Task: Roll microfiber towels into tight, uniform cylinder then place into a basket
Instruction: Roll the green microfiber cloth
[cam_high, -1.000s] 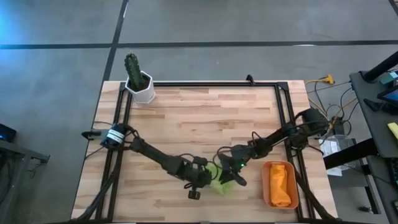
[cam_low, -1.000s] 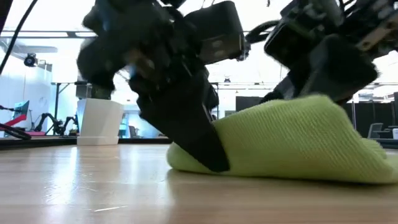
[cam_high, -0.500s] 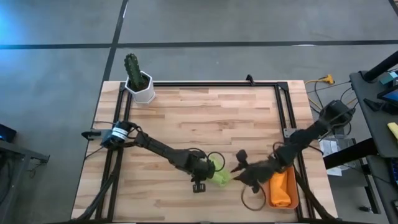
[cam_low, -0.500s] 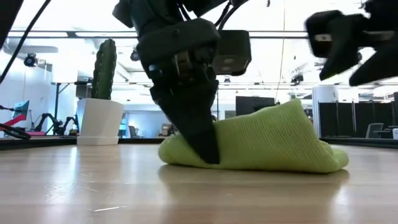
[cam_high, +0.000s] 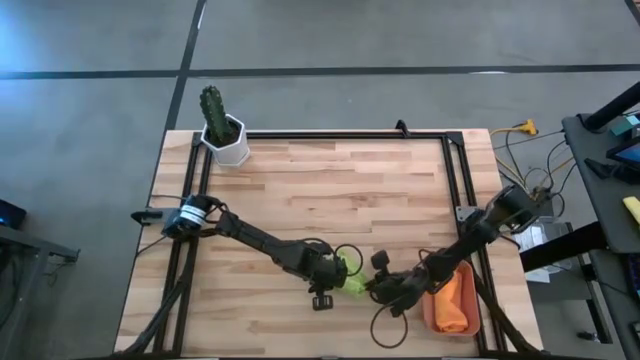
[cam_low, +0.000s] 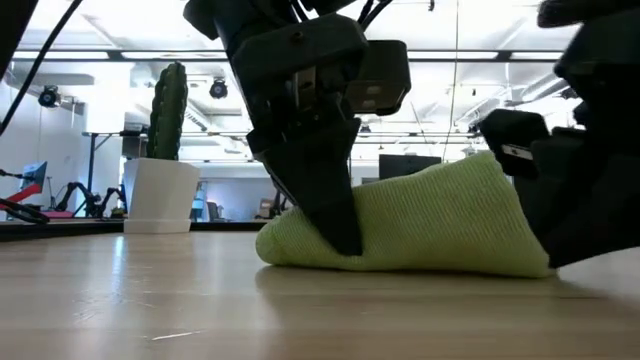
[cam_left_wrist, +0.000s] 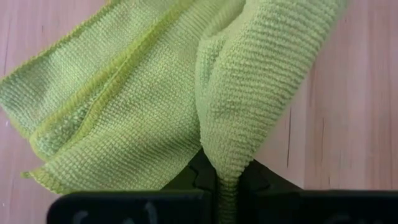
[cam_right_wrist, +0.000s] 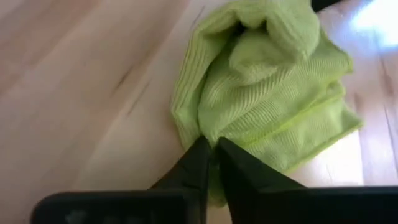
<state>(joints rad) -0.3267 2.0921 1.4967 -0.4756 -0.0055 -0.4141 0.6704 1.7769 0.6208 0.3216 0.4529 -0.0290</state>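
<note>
The lime green towel (cam_high: 353, 280) lies bunched in a loose lump on the wooden table near its front edge; it also shows in the low view (cam_low: 420, 225). My left gripper (cam_high: 330, 278) stands at the towel's left end, shut on it. My right gripper (cam_high: 380, 290) is at the towel's right end, its fingers closed on the towel's edge (cam_right_wrist: 214, 186). The orange towel (cam_high: 455, 300) lies in the terracotta basket (cam_high: 430, 305) at the front right, partly hidden by my right arm. My left gripper pinches a raised fold of the green towel (cam_left_wrist: 225, 168) between its two fingers, which point down from above (cam_low: 335, 215). The rest of the towel lies slack on the table. My right gripper pinches the bunched towel at the edge nearest it (cam_right_wrist: 208, 140), several layers, its fingers (cam_right_wrist: 199, 162) slanting down from the table's right side. The towel rests on the table.
A white pot with a cactus (cam_high: 225, 135) stands at the far left corner. A black frame rail (cam_high: 455, 160) runs along the table's far and right sides. The table's middle and far part is bare wood (cam_high: 340, 190).
My right gripper let go of the green towel, rose and swung open toward the basket, then came back down and shut on the towel's right end. My left gripper kept its hold and shifted slightly up and toward the far side, and the towel bunched up shorter.
</note>
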